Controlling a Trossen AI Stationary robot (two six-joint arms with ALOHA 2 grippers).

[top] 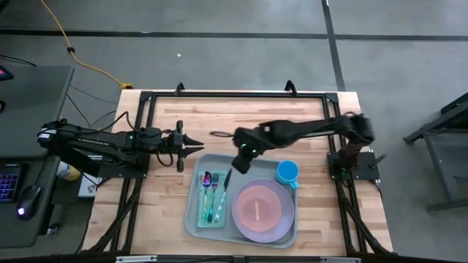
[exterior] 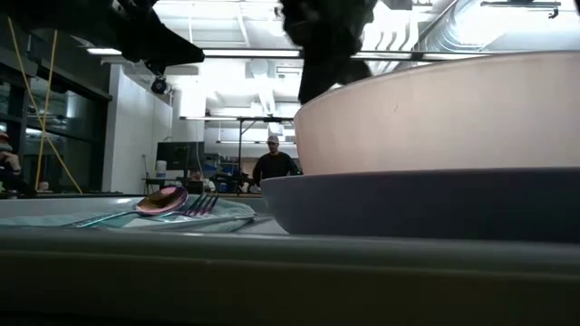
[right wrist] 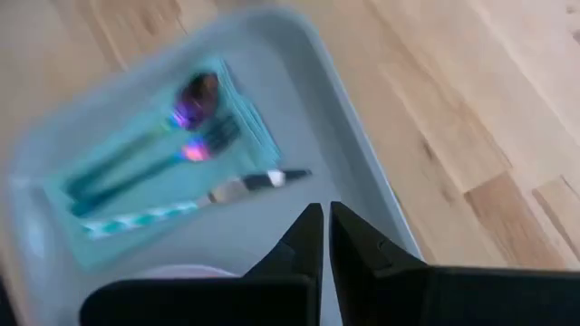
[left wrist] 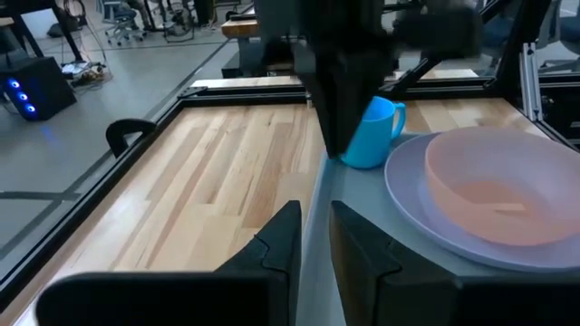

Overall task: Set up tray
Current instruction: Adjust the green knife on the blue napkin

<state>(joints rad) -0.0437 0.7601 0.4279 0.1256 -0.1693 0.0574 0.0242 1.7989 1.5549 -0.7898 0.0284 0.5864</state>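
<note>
two grippers poised over a loaded tray

two dark arms reach toward the table's middle. the right gripper (top: pixel 242 162) hangs above the far left part of the tray (top: pixel 191 216), its fingers (right wrist: pixel 306 237) pressed together with nothing between them. off to its left, in the right wrist view, lies the teal napkin (right wrist: pixel 100 244) carrying a spoon (right wrist: pixel 181 113), a fork (right wrist: pixel 195 149) and a knife (right wrist: pixel 237 188) side by side.

the left gripper (top: pixel 191 146) sits just beyond the tray's far left corner, over bare wood, pointing across the table toward the right arm. its fingers (left wrist: pixel 281 244) stand a narrow gap apart and hold nothing.

the tray is a pale grey-green rectangle with rounded corners and a raised rim, resting flat on the wooden table (top: pixel 164 120) at its near middle. its long axis runs left to right across the table, parallel to the near edge, with the short sides facing the two arms' bases.

to the right of the right gripper, a blue mug (top: pixel 287 173) stands upright in the tray's far right corner. nearer the front edge, a pink bowl (top: pixel 257 208) sits inside a lavender plate (top: pixel 281 226), filling the tray's right half. the cutlery lies lengthwise across the tray's short direction, handles toward the near edge.

in the low view a person (exterior: pixel 274 165) stands in the room beyond the table.
</note>
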